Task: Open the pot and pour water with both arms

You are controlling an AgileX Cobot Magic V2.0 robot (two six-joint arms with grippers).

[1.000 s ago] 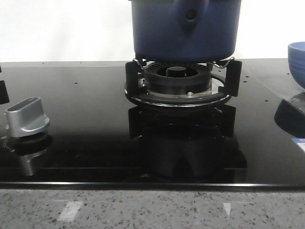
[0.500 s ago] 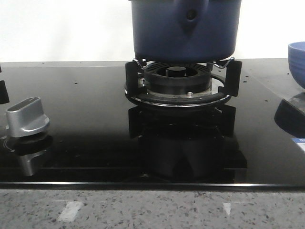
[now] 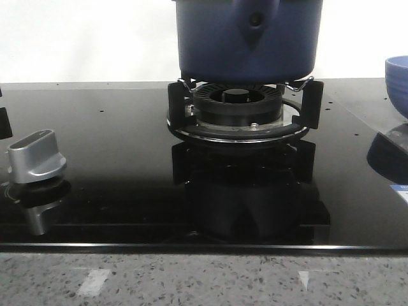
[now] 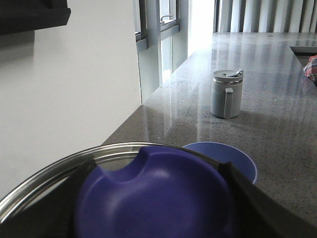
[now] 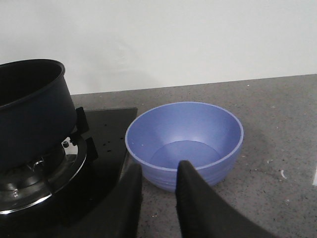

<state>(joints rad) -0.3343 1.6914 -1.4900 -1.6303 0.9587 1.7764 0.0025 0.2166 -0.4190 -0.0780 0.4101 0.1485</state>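
The dark-blue pot [image 3: 248, 38] stands on the stove burner [image 3: 237, 105], its handle lug with the small hole facing the front camera. In the right wrist view the pot [image 5: 29, 109] has no lid on it. My left gripper [image 4: 156, 168] is shut on the blue knob [image 4: 153, 198] of a glass lid [image 4: 114, 151] with a metal rim, held up in the air. My right gripper [image 5: 159, 168] is open and empty, low over the counter just in front of the blue bowl [image 5: 185, 139], beside the stove. Neither gripper shows in the front view.
The black glass stove top [image 3: 115, 159] has a silver knob [image 3: 35, 156] at the left. The blue bowl [image 3: 398, 80] sits on the counter right of the stove and also shows in the left wrist view [image 4: 233, 156]. A grey lidded mug [image 4: 227, 93] stands farther along the counter.
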